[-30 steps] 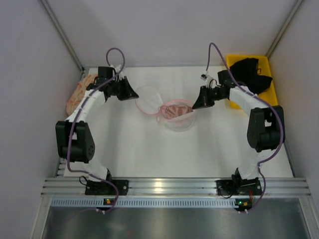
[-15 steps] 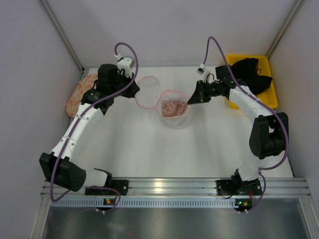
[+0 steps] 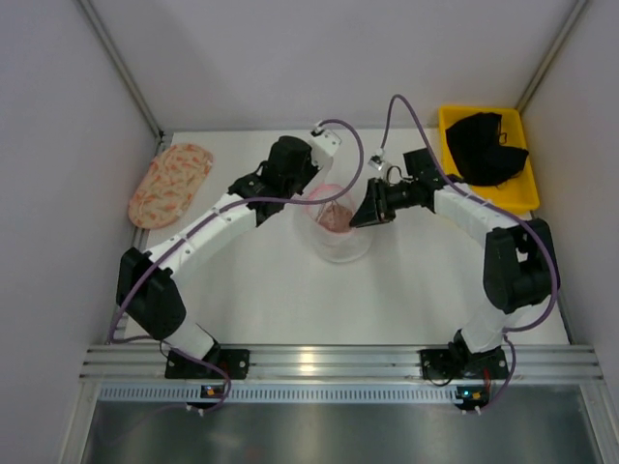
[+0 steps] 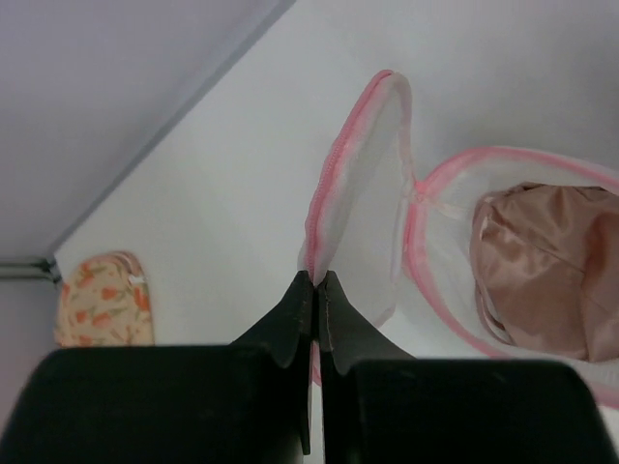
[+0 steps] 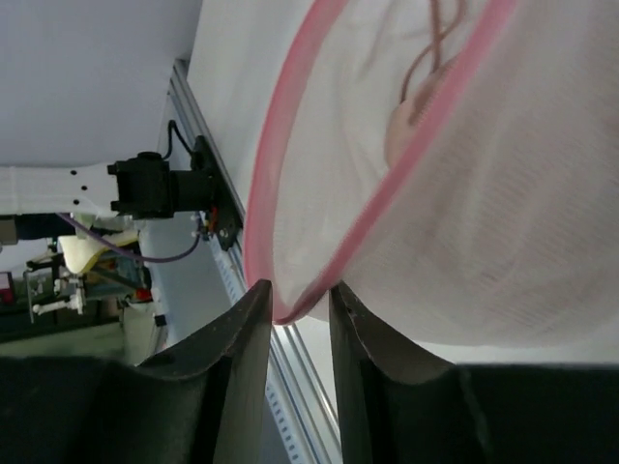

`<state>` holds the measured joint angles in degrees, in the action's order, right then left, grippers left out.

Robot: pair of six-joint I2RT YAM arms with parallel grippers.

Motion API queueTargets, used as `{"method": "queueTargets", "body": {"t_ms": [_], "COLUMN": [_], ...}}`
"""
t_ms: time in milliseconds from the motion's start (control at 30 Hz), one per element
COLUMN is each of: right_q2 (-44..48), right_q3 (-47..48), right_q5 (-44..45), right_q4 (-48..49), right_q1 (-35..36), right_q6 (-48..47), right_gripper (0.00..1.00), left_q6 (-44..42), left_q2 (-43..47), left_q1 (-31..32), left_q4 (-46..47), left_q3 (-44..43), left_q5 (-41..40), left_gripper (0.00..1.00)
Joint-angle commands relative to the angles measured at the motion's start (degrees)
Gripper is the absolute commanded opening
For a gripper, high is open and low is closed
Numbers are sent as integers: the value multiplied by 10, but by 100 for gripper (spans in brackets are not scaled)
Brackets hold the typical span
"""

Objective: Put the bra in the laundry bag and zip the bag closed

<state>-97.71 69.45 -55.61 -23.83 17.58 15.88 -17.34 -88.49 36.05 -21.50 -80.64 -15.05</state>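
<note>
The laundry bag (image 3: 340, 246), a white mesh pouch with a pink zip rim, lies mid-table with the pale pink bra (image 3: 336, 217) inside it. My left gripper (image 3: 308, 188) is shut on the pink rim of the bag's round lid flap (image 4: 363, 184), which stands on edge beside the bag's open body. In the left wrist view the bra (image 4: 542, 261) shows inside the pink rim. My right gripper (image 3: 360, 217) is at the bag's right side. Its fingers (image 5: 298, 290) stand slightly apart, and a fold of the pink rim (image 5: 290, 304) hangs between them. The bra's straps (image 5: 430, 58) show through the mesh.
A peach patterned oval fabric piece (image 3: 171, 182) lies at the back left by the wall. A yellow bin (image 3: 522, 193) holding a black garment (image 3: 488, 145) stands at the back right. The aluminium rail (image 3: 329, 362) with both arm bases runs along the near edge.
My left arm has swung right, carrying the lid flap up on edge beside the bag's open body. The right gripper's jaws, shut on the rim before, have parted.
</note>
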Motion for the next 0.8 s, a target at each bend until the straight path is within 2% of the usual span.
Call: {"method": "queueTargets", "body": {"t_ms": [0, 67, 133, 167, 233, 267, 300, 367, 400, 433, 500, 567, 767], "right_q2": [61, 87, 103, 116, 123, 122, 120, 104, 95, 87, 55, 9, -126], "right_q3": [-18, -46, -75, -82, -82, -76, -67, -42, -35, -21, -4, 37, 160], "right_q5": [-72, -77, -71, -57, -37, -12, 0, 21, 23, 23, 17, 4, -37], "right_q4": [23, 28, 52, 62, 63, 56, 43, 21, 21, 27, 36, 39, -9], "right_q1": [2, -31, -71, -119, -164, -205, -215, -229, -230, -230, -230, -229, -190], "right_q6": [2, 23, 46, 65, 62, 40, 25, -4, -8, -8, -4, -12, -68], "right_gripper": [33, 49, 59, 64, 68, 71, 71, 71, 72, 72, 77, 83, 84], "left_q6": [-127, -181, -226, -240, -282, -292, -305, -369, -406, -418, -443, -472, -530], "left_q2": [-12, -24, -32, -34, -31, -27, -13, 0, 10, 15, 30, 45, 121], "left_q1": [28, 42, 54, 57, 71, 76, 81, 89, 92, 92, 93, 92, 92], "left_q4": [162, 205, 260, 275, 319, 335, 355, 470, 511, 587, 617, 628, 639], "left_q3": [5, 22, 35, 53, 77, 109, 138, 200, 268, 293, 338, 384, 494], "left_q5": [-70, -58, -38, -12, 24, 67, 104, 148, 217, 242, 310, 345, 410], "left_gripper": [0, 0, 0, 0, 0, 0, 0, 0, 0, 0, 0, 0, 0]}}
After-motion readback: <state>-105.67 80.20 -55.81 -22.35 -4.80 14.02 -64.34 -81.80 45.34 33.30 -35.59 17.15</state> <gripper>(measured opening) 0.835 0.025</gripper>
